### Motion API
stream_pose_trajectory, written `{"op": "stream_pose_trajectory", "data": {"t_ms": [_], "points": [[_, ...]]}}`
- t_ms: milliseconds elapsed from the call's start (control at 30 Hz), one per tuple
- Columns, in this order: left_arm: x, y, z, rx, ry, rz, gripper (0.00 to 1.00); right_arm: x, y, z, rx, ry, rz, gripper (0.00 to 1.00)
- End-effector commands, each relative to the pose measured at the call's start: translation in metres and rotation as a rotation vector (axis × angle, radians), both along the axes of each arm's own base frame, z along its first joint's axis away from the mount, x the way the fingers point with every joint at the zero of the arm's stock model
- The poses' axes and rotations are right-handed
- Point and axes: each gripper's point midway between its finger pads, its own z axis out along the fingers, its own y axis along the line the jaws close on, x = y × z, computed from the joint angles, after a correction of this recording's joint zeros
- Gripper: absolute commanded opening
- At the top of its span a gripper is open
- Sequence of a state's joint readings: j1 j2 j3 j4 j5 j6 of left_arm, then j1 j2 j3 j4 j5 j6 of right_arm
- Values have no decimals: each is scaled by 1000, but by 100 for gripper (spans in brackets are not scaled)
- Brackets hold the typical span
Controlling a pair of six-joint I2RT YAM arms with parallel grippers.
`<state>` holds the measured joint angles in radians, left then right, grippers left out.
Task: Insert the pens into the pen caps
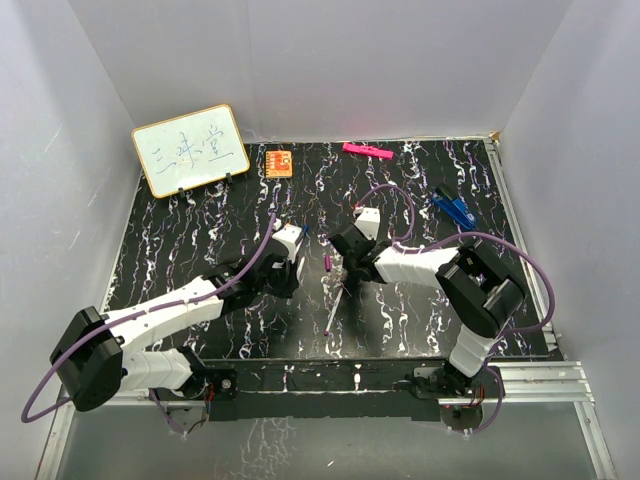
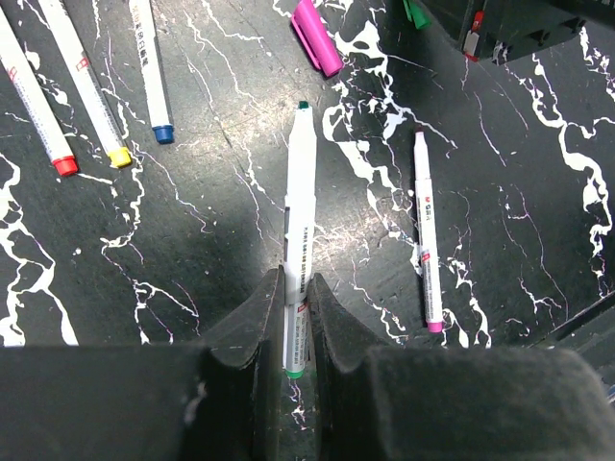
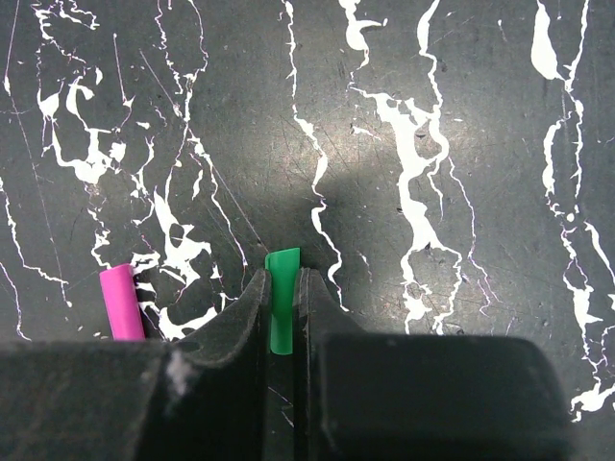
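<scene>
**Step in hand:** pairing of the green pen with its cap.

The left gripper [image 2: 295, 322] is pressed together on the green pen [image 2: 301, 202], which is pinched near its rear end. The white barrel projects beyond the fingers, with the coloured tip at the free end. The right gripper [image 3: 282, 317] is pressed together on the green cap [image 3: 282, 279], of which only a short length is exposed. Which end of the cap is the open mouth cannot be told. Both grippers are positioned close together near the middle of the table [image 1: 160, 240].

The purple cap [image 3: 121, 302] lies just left of the right gripper. The purple pen [image 2: 427, 240] lies to the right of the held pen. The red pen [image 2: 34, 96], the yellow pen [image 2: 85, 82] and the blue pen [image 2: 151, 67] are laid side by side, capped, to the left of the held pen.

**Next move, as judged:** the pen tip and the cap mouth are to be brought onto one line, then pressed together until seated. Care is required, since little of the cap is exposed and a slight tilt could cause the tip to miss the mouth.
</scene>
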<state>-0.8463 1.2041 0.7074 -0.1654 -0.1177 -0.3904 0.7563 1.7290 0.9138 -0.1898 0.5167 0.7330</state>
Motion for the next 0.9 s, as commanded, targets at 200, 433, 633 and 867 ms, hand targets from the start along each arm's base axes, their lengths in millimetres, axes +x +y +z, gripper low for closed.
{"op": "stream_pose_trajectory", "data": {"t_ms": [200,433,633,867], "points": [[16,-10,26,-38,-62,10,0,18,2,40,4,-77,26,0],[24,-28,43,-113,-104,-15,0,49,9,129,202,-348,88,0],[23,-61,61,-277,-118,-98,0,42,12,182,354,-546,154,0],[17,-95,79,-441,-91,-185,0,22,22,227,549,-731,253,0]]}}
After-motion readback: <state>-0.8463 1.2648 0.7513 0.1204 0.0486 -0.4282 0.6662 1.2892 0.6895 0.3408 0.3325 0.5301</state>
